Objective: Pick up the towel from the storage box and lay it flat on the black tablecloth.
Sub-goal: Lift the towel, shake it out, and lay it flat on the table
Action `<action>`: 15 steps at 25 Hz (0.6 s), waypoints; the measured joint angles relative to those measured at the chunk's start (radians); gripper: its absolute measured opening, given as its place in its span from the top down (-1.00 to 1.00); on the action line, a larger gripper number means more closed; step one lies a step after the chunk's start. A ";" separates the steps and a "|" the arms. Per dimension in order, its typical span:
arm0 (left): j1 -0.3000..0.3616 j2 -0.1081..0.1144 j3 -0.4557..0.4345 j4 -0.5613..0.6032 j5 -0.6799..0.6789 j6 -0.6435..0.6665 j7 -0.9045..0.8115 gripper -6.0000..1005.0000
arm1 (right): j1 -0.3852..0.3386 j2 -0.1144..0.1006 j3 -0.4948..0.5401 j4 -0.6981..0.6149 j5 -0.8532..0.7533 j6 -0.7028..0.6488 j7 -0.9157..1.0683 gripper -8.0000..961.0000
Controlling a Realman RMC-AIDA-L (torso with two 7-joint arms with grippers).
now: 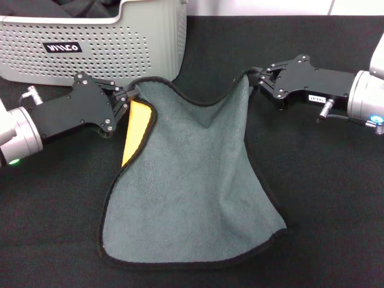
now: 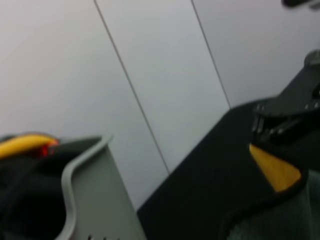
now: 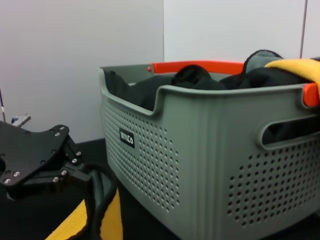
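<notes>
The grey-green towel [image 1: 198, 180] with black edging hangs stretched between my two grippers, and its lower part lies on the black tablecloth [image 1: 324, 198]. My left gripper [image 1: 132, 96] is shut on the towel's upper left corner, where the yellow reverse side [image 1: 137, 129] folds outward. My right gripper [image 1: 254, 78] is shut on the upper right corner. The light grey perforated storage box [image 1: 126, 42] stands behind the left gripper. The right wrist view shows the box [image 3: 200, 150], the left gripper [image 3: 75, 167] and the towel's edge [image 3: 100, 195].
The storage box holds dark fabric [image 3: 190, 80] and a yellow cloth [image 3: 295, 67] over an orange rim piece [image 3: 200, 66]. A pale wall stands behind the table. The left wrist view shows the box's corner [image 2: 85, 200] and the right gripper [image 2: 262, 129] farther off.
</notes>
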 joint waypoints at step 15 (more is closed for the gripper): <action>-0.063 0.019 0.000 -0.016 0.112 -0.171 -0.018 0.96 | 0.003 0.003 -0.018 0.003 0.010 -0.078 0.004 0.93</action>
